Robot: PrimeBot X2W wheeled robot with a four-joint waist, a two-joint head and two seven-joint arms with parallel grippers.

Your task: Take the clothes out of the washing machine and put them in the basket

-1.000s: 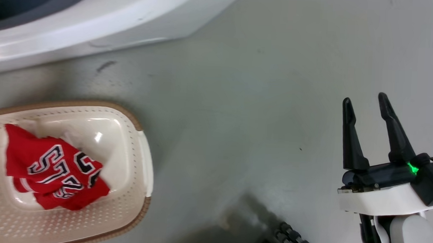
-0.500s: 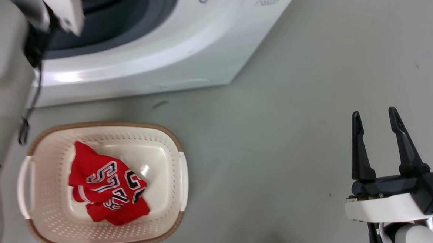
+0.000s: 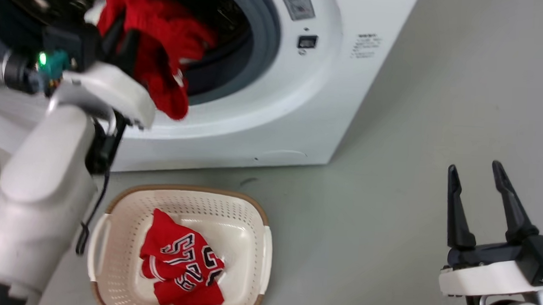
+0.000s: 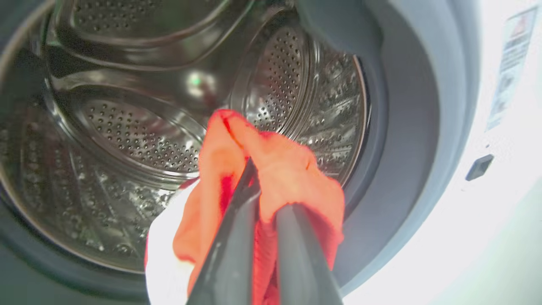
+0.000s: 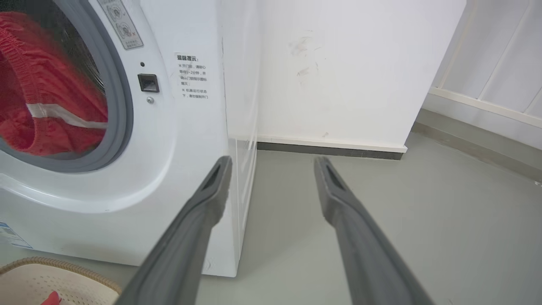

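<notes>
While clamped (left gripper (image 4: 267, 188)) — garment (image 3: 165, 54) dangles.

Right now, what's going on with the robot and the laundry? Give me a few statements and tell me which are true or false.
1. The left claw is shut on a red garment at the washing machine's porthole. True.
2. The right claw grips cloth. False: it is open and empty, above the floor.
3. The numbered jersey lies in the basket. True.
4. The basket stands on top of the washing machine. False: it stands on the floor in front of it.
</notes>
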